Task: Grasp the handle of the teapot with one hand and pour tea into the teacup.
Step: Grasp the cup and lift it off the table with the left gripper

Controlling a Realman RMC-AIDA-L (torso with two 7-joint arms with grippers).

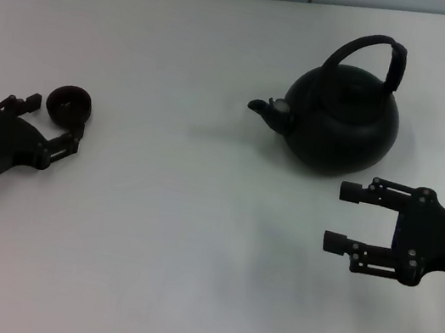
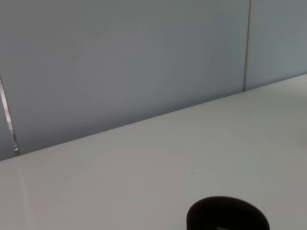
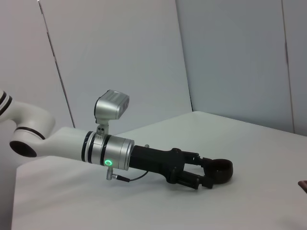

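- The teapot (image 1: 343, 119) stands upright on the white bench (image 1: 192, 239), far and to the right; its stubby spout (image 1: 265, 109) points left, its arched handle (image 1: 371, 59) stands up over the small lid; nothing touches it.
- The teacup (image 1: 69, 103) sits at the left side of the bench, well apart from the teapot; in the left wrist view only its dark rim (image 2: 226, 214) shows at the picture's edge, with a grey wall panel (image 2: 120, 62) beyond the bench.
- The left end effector (image 1: 56, 122) lies low on the bench at the near left, reaching toward the teacup; its fingers are spread, one tip on the cup's left, the other on its near side; the right wrist view shows the same end effector (image 3: 214, 174) with the cup (image 3: 218, 170) between its fingers; whether the fingers touch the cup cannot be told.
- The left arm's silver wrist (image 3: 108, 151) carries a green ring light and a small grey camera housing (image 3: 111, 105) on top.
- The right end effector (image 1: 341, 217) hovers just near of the teapot, at the right; its two fingers are spread wide and point left, one above the other in the head view, holding nothing; it stays clear of the pot's body.
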